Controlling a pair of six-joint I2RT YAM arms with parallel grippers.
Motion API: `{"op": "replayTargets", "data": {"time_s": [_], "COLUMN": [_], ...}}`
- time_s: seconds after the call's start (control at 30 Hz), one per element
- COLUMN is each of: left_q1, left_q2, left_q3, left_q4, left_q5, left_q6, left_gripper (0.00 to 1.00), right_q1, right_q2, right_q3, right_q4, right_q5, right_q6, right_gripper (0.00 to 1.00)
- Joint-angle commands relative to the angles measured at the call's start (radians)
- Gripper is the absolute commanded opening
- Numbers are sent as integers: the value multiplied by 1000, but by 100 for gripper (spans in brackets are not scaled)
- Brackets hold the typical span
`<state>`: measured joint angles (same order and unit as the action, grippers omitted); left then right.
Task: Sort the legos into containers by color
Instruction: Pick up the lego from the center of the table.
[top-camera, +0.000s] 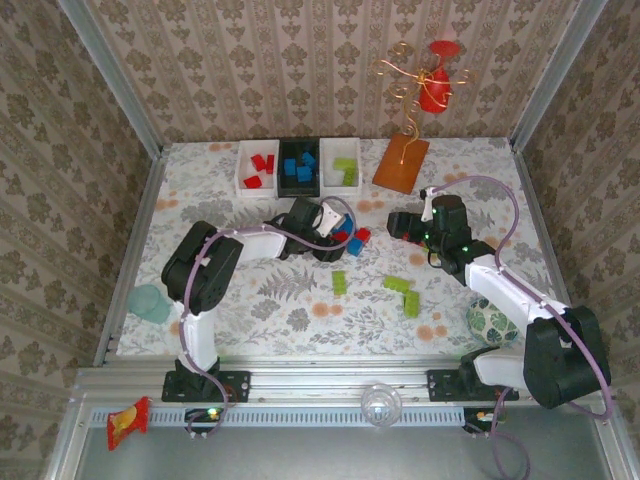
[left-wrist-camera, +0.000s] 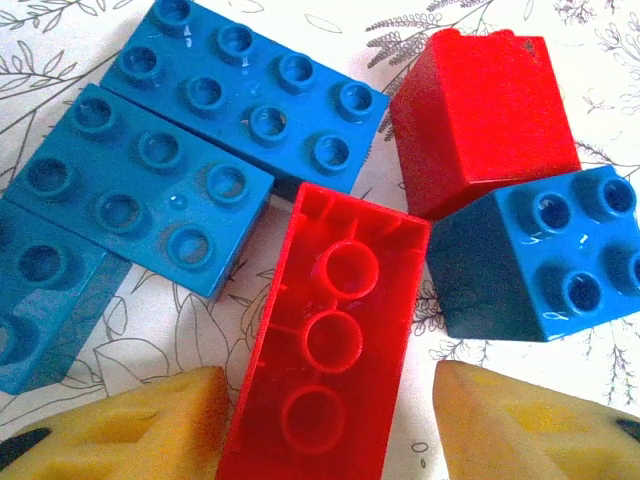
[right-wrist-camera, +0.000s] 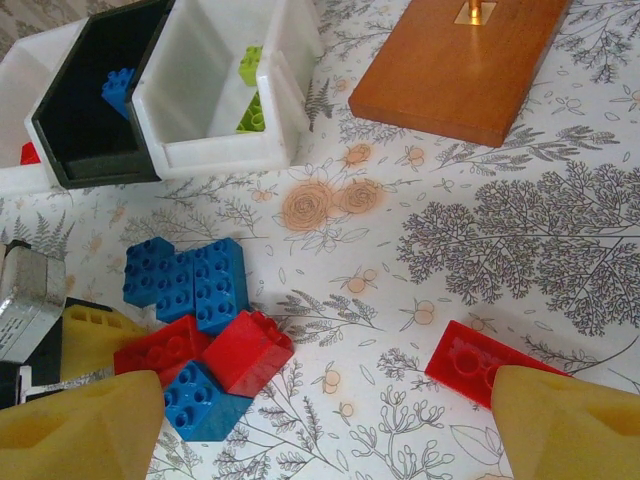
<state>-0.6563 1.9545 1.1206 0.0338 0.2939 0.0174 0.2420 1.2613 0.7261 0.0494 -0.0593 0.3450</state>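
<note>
Legos (right-wrist-camera: 190, 285): red plastic brick (left-wrist-camera: 325, 350), hollow side up, between left fingers (left-wrist-camera: 130, 430); blue studded bricks (left-wrist-camera: 150, 180) beyond.
Left fingers: partly open, straddling, not clamped.
Right fingers (right-wrist-camera: 570, 420): wide apart, empty; second red brick (right-wrist-camera: 465, 360) beside one.

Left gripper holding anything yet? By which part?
Not yet. Left gripper straddles the upside-down red brick across its long sides; a gap shows at one finger.

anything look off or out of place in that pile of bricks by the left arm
Two red ones sit oddly. The long red brick lies upside down, with its hollow underside and tubes facing up. The blocky red brick behind it looks tipped over, showing smooth faces to the left wrist camera.
</note>
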Motion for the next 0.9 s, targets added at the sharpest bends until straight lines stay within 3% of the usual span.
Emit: {"op": "replayTargets", "data": {"time_s": [0.0, 0.43, 0.67, 0.77, 0.87], "left_q1": [-14, -31, -12, 38, 119], "left_q2": [34, 41, -173, -279, -364], "left_q3": [48, 54, -128, -187, -221], "left_q4": [-49, -63, -13, 31, 82], "left_q5": [-9, -34, -39, -53, -77], "left_q6": [65, 83, 46, -12, -93], "left_gripper": [55, 38, 28, 25, 24], "right_q1": [-7, -16, -22, -22, -18], "right_q2": [1, -3, -1, 6, 8], "right_q3": [-17, -20, -22, -20, -23], "right_q4": [8, 3, 9, 19, 59], "right_q5": [-9, -12, -15, -38, -149], "right_q6": [16, 19, 24, 25, 2], "right_gripper": [86, 86, 87, 87, 86]}}
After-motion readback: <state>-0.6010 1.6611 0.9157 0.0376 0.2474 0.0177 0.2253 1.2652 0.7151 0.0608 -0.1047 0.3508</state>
